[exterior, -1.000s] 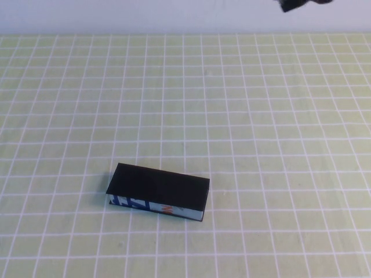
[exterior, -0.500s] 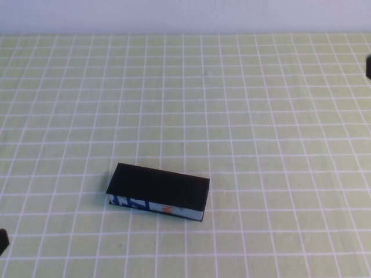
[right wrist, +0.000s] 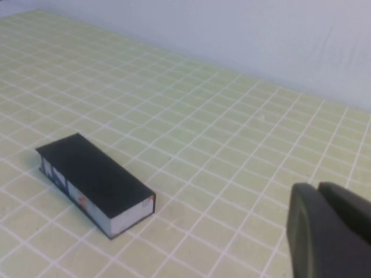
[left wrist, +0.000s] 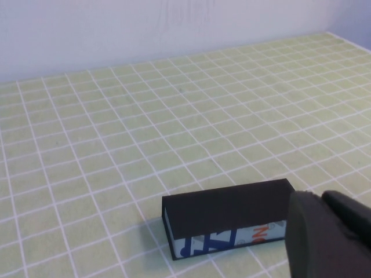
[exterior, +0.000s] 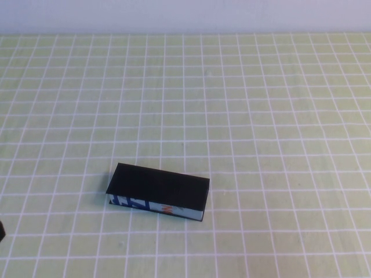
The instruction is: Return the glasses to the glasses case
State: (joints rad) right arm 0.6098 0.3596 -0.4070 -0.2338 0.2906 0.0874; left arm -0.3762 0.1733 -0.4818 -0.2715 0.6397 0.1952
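Observation:
The glasses case (exterior: 157,192) lies closed on the green checked cloth, left of centre and near the front, black lid on top and light-blue printed side facing me. It also shows in the left wrist view (left wrist: 229,223) and the right wrist view (right wrist: 95,182). The glasses are out of view. My left gripper (left wrist: 320,200) is shut and empty, high above the table, off to the left of the case; only a dark sliver of it (exterior: 1,231) shows at the high view's left edge. My right gripper (right wrist: 317,190) is shut and empty, well away from the case, and outside the high view.
The green cloth with its white grid (exterior: 243,116) covers the whole table up to a pale wall (exterior: 185,14) at the back. Nothing else lies on it.
My right gripper moved from the top right down the right edge and out of the high view. A sliver of my left gripper came in at the lower left edge. The case stayed put.

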